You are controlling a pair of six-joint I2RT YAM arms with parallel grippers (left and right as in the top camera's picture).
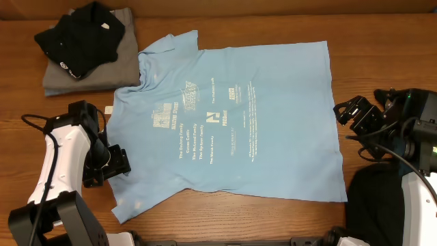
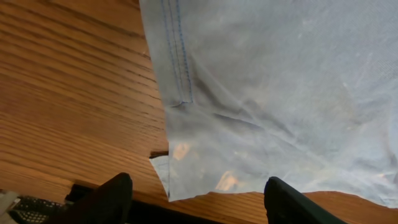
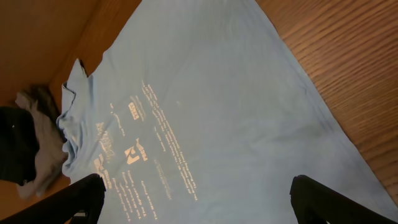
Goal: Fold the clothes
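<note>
A light blue T-shirt (image 1: 225,123) with pale print lies spread flat on the wooden table, collar toward the upper left. My left gripper (image 1: 115,162) is open and empty at the shirt's left edge. In the left wrist view (image 2: 199,208) its fingers straddle a hemmed corner of the shirt (image 2: 261,93) without touching it. My right gripper (image 1: 354,113) is open and empty just off the shirt's right edge. In the right wrist view (image 3: 202,205) it hovers above the printed cloth (image 3: 205,112).
A folded stack, a black garment (image 1: 78,34) on a grey one (image 1: 119,65), sits at the back left. Another black garment (image 1: 382,205) lies at the front right beside the right arm. The table's front edge (image 2: 186,211) is close to the left gripper.
</note>
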